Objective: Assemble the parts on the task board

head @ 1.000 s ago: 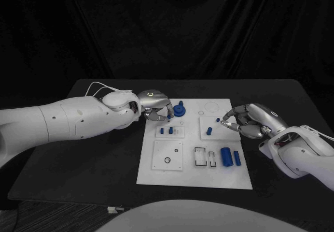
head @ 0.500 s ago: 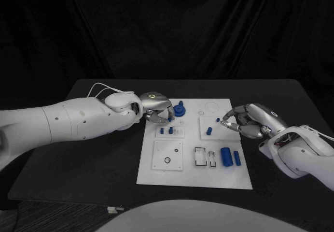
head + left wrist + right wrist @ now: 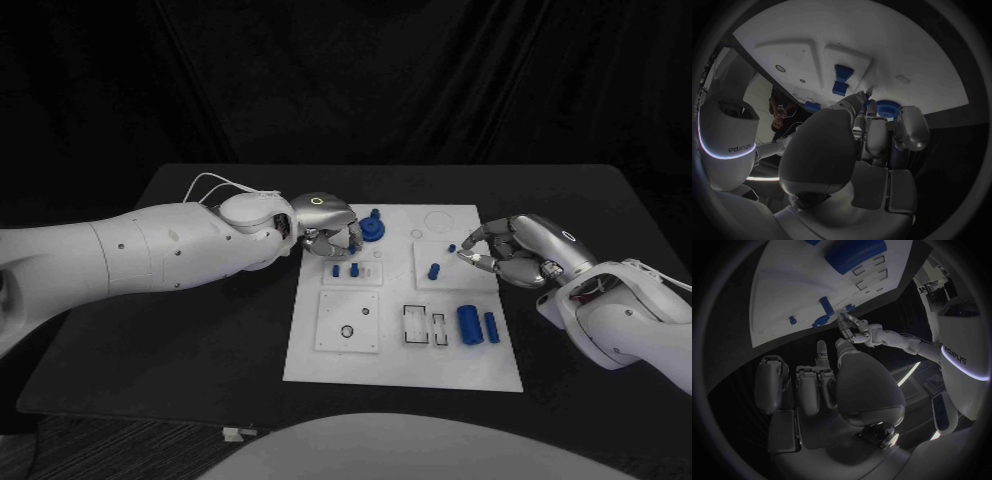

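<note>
The white task board (image 3: 404, 350) lies mid-table. My left hand (image 3: 326, 224) hovers over its far left corner, fingers pointing down at the plate beside a blue gear-shaped part (image 3: 372, 229) (image 3: 887, 108). Just nearer than the fingers, two small blue pegs (image 3: 345, 270) (image 3: 841, 80) stand in the board. Whether those fingers pinch anything is hidden. My right hand (image 3: 516, 250) (image 3: 817, 385) sits at the board's right edge with fingers curled in and nothing visible in them. A tiny blue piece (image 3: 451, 247) is by its fingertips, and another blue piece (image 3: 433, 269) stands close by.
A large blue cylinder (image 3: 469, 323) (image 3: 853, 255) and a thinner one (image 3: 492, 327) lie on the board's near right part, next to rectangular slots (image 3: 415, 325). A round hole (image 3: 346, 332) marks the near left panel. Black table (image 3: 188, 330) surrounds the board.
My left hand has shifted slightly toward the gear and pegs, the blue spot at its fingertips still visible. The right hand has not moved.
</note>
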Robot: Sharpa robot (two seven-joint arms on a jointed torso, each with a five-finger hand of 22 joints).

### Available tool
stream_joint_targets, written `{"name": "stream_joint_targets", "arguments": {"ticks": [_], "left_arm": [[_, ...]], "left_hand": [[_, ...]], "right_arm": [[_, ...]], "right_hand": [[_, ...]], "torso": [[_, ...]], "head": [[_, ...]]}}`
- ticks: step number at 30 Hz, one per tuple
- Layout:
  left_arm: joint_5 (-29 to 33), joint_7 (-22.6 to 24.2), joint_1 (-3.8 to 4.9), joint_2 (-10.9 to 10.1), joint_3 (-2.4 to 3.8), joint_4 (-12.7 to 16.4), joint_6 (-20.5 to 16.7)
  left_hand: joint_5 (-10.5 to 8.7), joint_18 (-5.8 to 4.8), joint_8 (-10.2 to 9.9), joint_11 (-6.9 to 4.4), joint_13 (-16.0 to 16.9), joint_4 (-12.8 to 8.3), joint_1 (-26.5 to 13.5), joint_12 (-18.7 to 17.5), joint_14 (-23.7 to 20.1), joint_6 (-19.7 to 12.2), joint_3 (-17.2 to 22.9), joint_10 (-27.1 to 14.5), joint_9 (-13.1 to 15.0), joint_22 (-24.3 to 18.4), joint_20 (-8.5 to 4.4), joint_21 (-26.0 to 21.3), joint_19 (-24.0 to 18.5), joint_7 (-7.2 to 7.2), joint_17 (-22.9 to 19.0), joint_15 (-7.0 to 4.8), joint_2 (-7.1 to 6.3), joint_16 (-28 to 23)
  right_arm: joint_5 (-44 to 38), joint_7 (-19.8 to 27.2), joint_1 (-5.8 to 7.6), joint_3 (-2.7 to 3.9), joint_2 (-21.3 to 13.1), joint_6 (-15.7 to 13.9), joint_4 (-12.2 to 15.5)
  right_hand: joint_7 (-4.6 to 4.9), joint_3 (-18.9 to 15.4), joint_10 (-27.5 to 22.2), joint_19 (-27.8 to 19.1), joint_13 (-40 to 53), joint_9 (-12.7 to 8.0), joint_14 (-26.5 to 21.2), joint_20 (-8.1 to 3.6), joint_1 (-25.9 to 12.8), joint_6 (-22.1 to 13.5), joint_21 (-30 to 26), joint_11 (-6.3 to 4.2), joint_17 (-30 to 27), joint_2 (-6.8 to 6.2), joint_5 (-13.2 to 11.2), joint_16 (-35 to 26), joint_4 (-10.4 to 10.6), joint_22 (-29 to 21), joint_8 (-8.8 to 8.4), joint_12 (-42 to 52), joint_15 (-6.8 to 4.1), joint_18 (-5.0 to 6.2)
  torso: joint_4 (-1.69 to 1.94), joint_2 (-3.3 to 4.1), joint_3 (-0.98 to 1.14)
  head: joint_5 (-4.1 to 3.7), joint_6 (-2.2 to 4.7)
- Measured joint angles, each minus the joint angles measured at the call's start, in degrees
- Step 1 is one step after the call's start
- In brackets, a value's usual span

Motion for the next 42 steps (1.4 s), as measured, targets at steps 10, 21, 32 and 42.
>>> {"name": "stream_joint_targets", "arguments": {"ticks": [10,21,32,42], "left_arm": [[0.1,-0.3,0.00,-0.3,0.09,0.0,0.4],[0.1,-0.6,0.00,-0.4,0.12,0.0,0.6],[0.1,-0.7,0.00,-0.3,0.14,-0.1,0.7],[0.1,-0.3,-0.13,-1.2,0.01,0.5,-0.3]], "left_hand": [[0.00,0.01,-0.1,0.00,-0.1,0.0,0.0,-0.3,0.0,0.0,0.0,0.0,0.0,0.0,0.19,-0.3,-0.2,0.01,-0.3,0.01,0.00,-0.2],[0.00,0.00,-0.1,0.00,-0.1,0.0,0.0,-0.5,-0.4,0.2,0.0,0.0,0.1,0.0,0.19,-0.6,-0.2,0.22,-0.4,0.00,0.00,-0.4],[0.45,0.00,-0.2,0.00,-0.1,0.2,0.0,-0.5,-0.4,0.2,0.2,0.0,0.1,0.0,0.19,-0.6,-0.2,0.21,-0.6,0.00,0.00,-0.4],[0.67,0.00,-0.3,0.00,-0.1,0.2,0.0,-0.6,-0.4,0.2,0.2,0.0,0.1,0.0,0.19,-0.6,-0.2,0.21,-0.7,0.00,0.00,-0.5]], "right_arm": [[0.0,-0.1,0.00,0.01,0.1,0.1,0.0],[0.0,-0.2,-0.01,-0.01,0.1,0.2,-0.1],[0.0,-0.3,-0.01,0.01,0.1,0.3,-0.1],[0.0,-0.4,-0.05,-0.01,0.1,0.4,-0.1]], "right_hand": [[0.00,0.0,0.0,0.0,0.0,0.0,0.0,0.00,0.0,0.0,0.0,0.00,0.0,0.00,0.0,-0.3,0.0,0.0,0.00,0.0,0.00,0.00],[0.00,0.0,0.0,0.0,0.0,0.0,0.0,0.00,0.0,0.0,-0.2,0.00,0.0,0.00,0.0,-0.3,0.0,0.0,0.00,0.0,0.00,0.00],[0.00,0.0,0.0,0.0,0.0,0.0,0.0,0.00,0.0,0.0,-0.5,0.00,0.0,0.00,0.0,-0.6,0.0,0.0,0.00,0.0,0.00,0.00],[0.00,0.1,0.0,0.0,0.0,0.0,0.0,0.00,0.0,0.0,-0.8,0.00,0.0,0.00,0.0,-0.6,-0.1,0.0,0.00,0.0,0.00,0.00]], "torso": [[-0.04,-0.02,-0.01],[-0.03,0.02,-0.02],[-0.04,0.03,-0.03],[-0.06,0.03,-0.03]], "head": [[0.20,0.00],[0.21,0.00],[0.27,0.00],[0.14,0.00]]}}
